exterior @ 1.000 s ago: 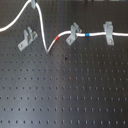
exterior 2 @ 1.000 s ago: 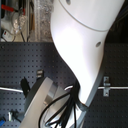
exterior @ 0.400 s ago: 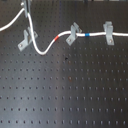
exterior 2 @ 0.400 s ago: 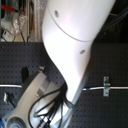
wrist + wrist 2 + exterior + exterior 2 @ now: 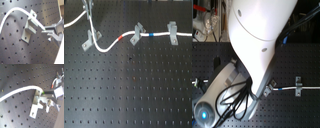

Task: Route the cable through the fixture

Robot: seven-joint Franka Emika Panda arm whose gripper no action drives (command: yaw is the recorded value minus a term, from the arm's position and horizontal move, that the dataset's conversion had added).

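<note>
The white cable (image 5: 108, 46) runs from the first exterior view's left edge up to my gripper (image 5: 86, 11), then down past the fixture (image 5: 91, 39) and sags in a loop. Its red band (image 5: 121, 37) lies before the middle clip and its blue band (image 5: 150, 35) after it. In both wrist views my gripper (image 5: 46, 31) (image 5: 45, 94) is shut on the cable (image 5: 15, 11) (image 5: 22, 89) close beside the fixture (image 5: 28, 29) (image 5: 36, 106). The cable crosses the fixture's top at its prongs. How deep it sits in the slot I cannot tell.
Two other grey clips (image 5: 136, 34) (image 5: 172, 33) carry the cable toward the first exterior view's right edge. The black perforated board (image 5: 129, 90) spreads below. In the second exterior view the white arm (image 5: 257, 45) hides most of the scene; two clips show.
My gripper has carried the cable toward the first exterior view's left and lower. The high arc is gone, and the cable now drops across the fixture's prongs.
</note>
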